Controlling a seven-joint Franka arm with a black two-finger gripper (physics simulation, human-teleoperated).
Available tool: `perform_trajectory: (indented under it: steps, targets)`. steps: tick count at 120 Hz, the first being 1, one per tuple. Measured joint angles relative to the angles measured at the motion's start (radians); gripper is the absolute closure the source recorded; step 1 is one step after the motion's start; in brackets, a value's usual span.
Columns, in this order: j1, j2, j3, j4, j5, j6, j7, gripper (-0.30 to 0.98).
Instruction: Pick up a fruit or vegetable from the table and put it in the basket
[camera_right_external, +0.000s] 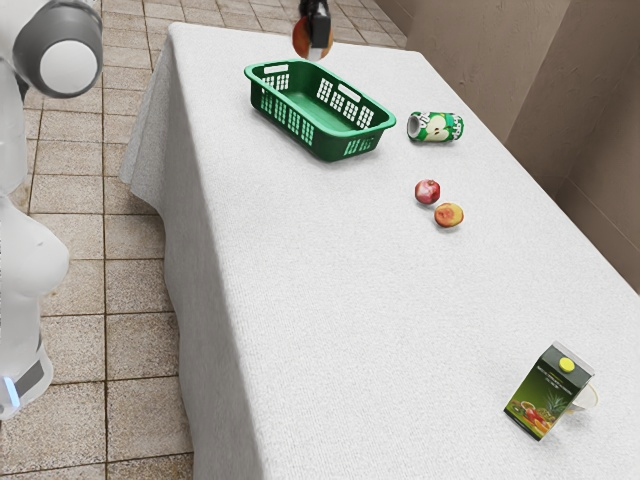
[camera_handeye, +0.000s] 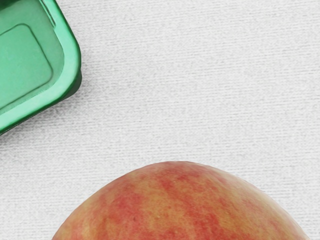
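Note:
At the top of the exterior view my gripper (camera_right_external: 316, 30) is shut on a large red-and-yellow fruit (camera_right_external: 304, 42), holding it in the air. One dark finger crosses the fruit's near side. The green basket (camera_right_external: 326, 144) stands upright on the table, and the held fruit appears just past its far edge. In the wrist view the fruit (camera_handeye: 180, 205) bulges large under the hand, over white cloth, with a rounded corner of the basket (camera_handeye: 72, 60) off to one side of it. The part of the basket floor in view is bare.
A green-and-white can (camera_right_external: 436, 127) lies beside the basket. A small red fruit (camera_right_external: 428, 191) and an orange-yellow one (camera_right_external: 449, 215) rest on the white tablecloth (camera_right_external: 320, 300). Near the exterior view's lower right stand a dark juice carton (camera_right_external: 548, 392) and, partly behind it, a pale cup (camera_right_external: 588, 398).

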Motion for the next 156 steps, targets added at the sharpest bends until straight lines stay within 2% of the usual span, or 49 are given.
perform_trajectory:
  steps: [7, 25, 48, 66, 104, 156]
  targets:
    - [0.046, 0.056, -0.043, -0.022, -0.008, 0.053, 0.006, 0.32]
    - [0.111, 0.108, -0.056, -0.163, 0.009, 0.325, 0.018, 0.34]
    - [0.110, 0.155, -0.019, -0.220, 0.043, 0.656, 0.025, 0.33]
    - [0.127, 0.218, 0.009, -0.232, 0.043, 0.823, 0.026, 0.33]
    - [0.167, 0.297, 0.037, -0.226, 0.037, 1.020, 0.019, 0.33]
    - [0.236, 0.366, 0.037, -0.185, 0.022, 1.208, 0.010, 0.33]
